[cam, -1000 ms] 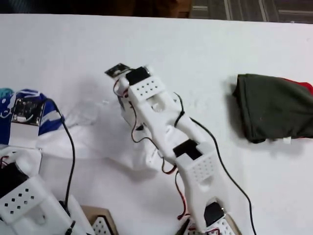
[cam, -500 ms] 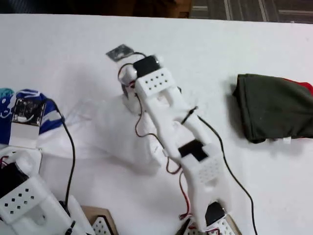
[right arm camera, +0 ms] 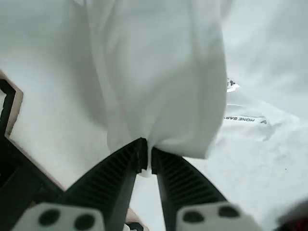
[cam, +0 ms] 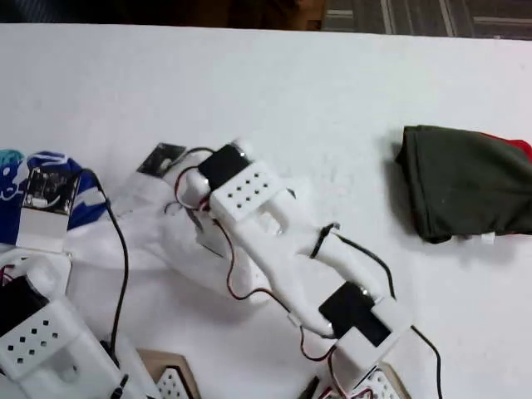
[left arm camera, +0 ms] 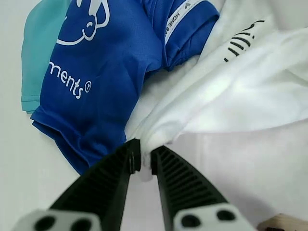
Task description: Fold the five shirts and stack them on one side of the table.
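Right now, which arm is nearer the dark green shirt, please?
Right. The right arm lies midway, apart from the dark green shirt; the left arm sits farther, by the blue shirt.

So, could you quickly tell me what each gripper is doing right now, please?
Left gripper: shut on the white shirt.
Right gripper: also shut on the white shirt.

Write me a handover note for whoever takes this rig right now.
Left gripper: shut on an edge of the white shirt.
Right gripper: shut on another bunched edge of it.
Blue shirt and teal shirt: unfolded, heaped beside the white one.
Done: green shirt folded, lying on the mostly hidden red shirt at the right edge of the table in the high view.
Left: finish the white fold, fold blue and teal, stack all five.
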